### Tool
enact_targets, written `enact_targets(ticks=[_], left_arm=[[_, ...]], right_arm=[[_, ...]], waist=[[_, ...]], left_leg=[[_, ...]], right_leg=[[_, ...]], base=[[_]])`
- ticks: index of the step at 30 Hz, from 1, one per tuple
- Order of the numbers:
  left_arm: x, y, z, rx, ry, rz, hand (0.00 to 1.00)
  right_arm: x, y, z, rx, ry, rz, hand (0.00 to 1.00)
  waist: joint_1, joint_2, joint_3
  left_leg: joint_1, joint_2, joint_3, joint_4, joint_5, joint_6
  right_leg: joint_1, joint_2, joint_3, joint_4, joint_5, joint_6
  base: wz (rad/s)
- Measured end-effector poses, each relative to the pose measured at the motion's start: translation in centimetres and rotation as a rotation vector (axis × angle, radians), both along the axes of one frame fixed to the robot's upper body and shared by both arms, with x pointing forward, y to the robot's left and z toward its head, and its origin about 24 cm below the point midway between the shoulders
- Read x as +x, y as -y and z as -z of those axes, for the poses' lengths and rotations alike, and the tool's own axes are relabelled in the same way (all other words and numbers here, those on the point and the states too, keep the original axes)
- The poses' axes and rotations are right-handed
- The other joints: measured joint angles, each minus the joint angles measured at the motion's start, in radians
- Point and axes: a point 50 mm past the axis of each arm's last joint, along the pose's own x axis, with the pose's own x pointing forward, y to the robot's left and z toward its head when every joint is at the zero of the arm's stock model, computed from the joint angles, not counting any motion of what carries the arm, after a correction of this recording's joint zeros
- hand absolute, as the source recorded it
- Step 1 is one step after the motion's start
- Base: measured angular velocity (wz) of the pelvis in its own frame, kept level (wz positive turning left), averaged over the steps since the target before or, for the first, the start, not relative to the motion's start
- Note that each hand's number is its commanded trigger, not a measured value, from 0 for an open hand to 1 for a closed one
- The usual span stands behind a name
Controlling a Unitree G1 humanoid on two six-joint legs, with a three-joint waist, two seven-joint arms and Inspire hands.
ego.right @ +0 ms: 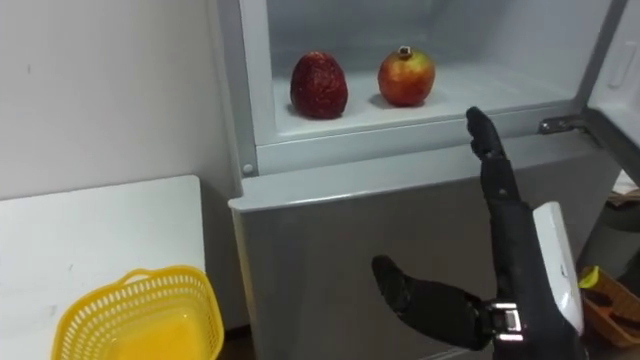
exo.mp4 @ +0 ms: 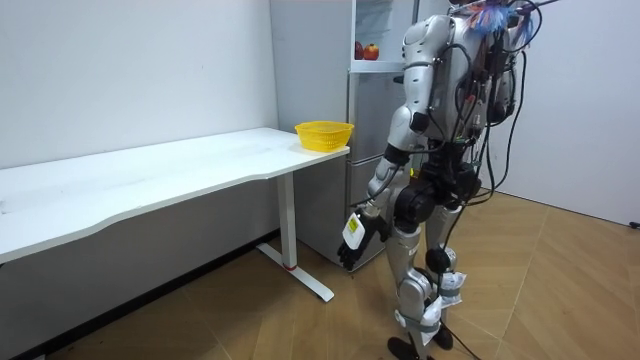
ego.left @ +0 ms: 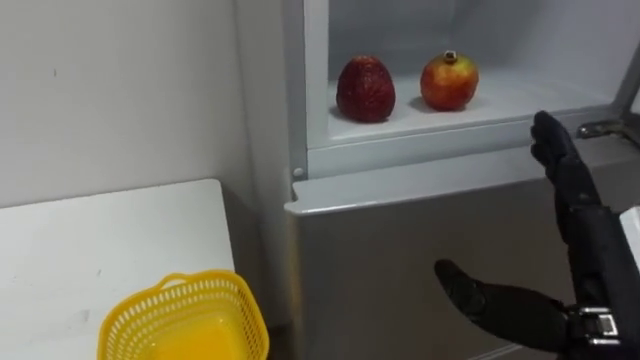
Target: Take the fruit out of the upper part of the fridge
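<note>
The upper fridge compartment stands open. On its white shelf a dark red bumpy fruit lies on the left and a red-orange pomegranate on the right, a small gap apart. My right hand comes up from the lower right with straight fingers. Its fingertips reach the shelf's front edge, right of and below the pomegranate, touching neither fruit. It is open and holds nothing. In the room view I stand facing the fridge, and my left hand hangs low at my side.
A yellow plastic basket sits on the white table's near corner, left of the fridge. The shut grey lower door is below the shelf. The open upper door stands at the right. A white wall is behind the table.
</note>
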Motion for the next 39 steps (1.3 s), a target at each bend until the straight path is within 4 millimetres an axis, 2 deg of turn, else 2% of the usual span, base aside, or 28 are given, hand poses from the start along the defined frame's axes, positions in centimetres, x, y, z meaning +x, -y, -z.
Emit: enact_targets(ticks=[4,9,11,13,16,20,25,32,39], left_arm=[[-0.5,-0.1,0.0,-0.001,-0.036,0.058,0.00],[-1.1,-0.1,0.1,0.020,-0.082,0.114,0.00],[-1.4,-0.2,0.1,0.021,-0.100,0.109,0.00],[-1.7,-0.2,0.1,0.021,-0.110,0.117,0.00],[-2.2,-0.3,0.1,0.010,-0.128,0.124,0.00],[-2.0,-0.4,0.1,-0.001,-0.137,0.156,0.00],[-1.5,-0.7,0.0,0.017,-0.137,0.178,0.00],[-1.4,-0.7,0.0,0.019,-0.149,0.176,0.00],[-1.5,-0.8,0.0,0.021,-0.153,0.181,0.00]], right_arm=[[0.3,0.2,-0.8,0.019,0.048,0.021,0.00],[0.7,0.4,-2.0,0.049,0.124,0.046,0.00],[1.2,0.9,-2.2,0.042,0.147,0.064,0.00],[1.9,2.3,-2.7,0.052,0.166,0.117,0.00],[2.4,3.3,-3.6,0.072,0.224,0.179,0.00],[2.9,4.3,-4.5,0.073,0.267,0.232,0.00],[4.1,5.0,-4.6,0.065,0.266,0.269,0.00],[5.0,5.1,-5.4,0.060,0.277,0.274,0.00],[6.3,5.1,-8.0,0.037,0.342,0.252,0.00]], waist=[[0.023,-0.008,-0.0011],[0.030,-0.011,-0.0009],[0.024,-0.013,-0.0003],[0.029,-0.016,0.0012],[0.039,-0.016,0.0021],[0.051,-0.018,0.0016],[0.059,-0.032,0.0009],[0.077,-0.046,-0.0001],[0.082,-0.051,-0.0004]], left_leg=[[0.001,0.000,-0.007,0.001,0.000,0.000],[0.001,0.000,-0.030,0.004,0.000,0.000],[0.001,-0.001,-0.049,0.007,0.000,0.000],[0.006,-0.001,-0.052,0.008,0.000,0.000],[0.007,-0.001,-0.055,0.008,0.000,0.000],[0.010,-0.002,-0.059,0.009,0.000,0.000],[0.012,-0.002,-0.060,0.010,0.000,0.000],[0.016,-0.004,-0.077,0.010,0.000,0.000],[0.015,-0.005,-0.091,0.013,0.000,0.000]], right_leg=[[0.013,0.000,-0.009,-0.013,0.006,0.000],[0.027,-0.002,-0.038,-0.022,0.008,0.000],[0.040,-0.005,-0.053,-0.034,0.008,0.000],[0.048,-0.005,-0.056,-0.037,0.008,0.000],[0.050,-0.005,-0.056,-0.038,0.008,0.000],[0.052,-0.005,-0.058,-0.038,0.008,0.000],[0.050,-0.006,-0.060,-0.038,0.008,0.000],[0.066,-0.008,-0.085,-0.049,0.008,0.000],[0.072,-0.011,-0.100,-0.049,0.008,0.000]], base=[[0.04],[0.16],[0.24],[0.11],[0.00],[0.01],[0.00],[0.06],[0.06]])
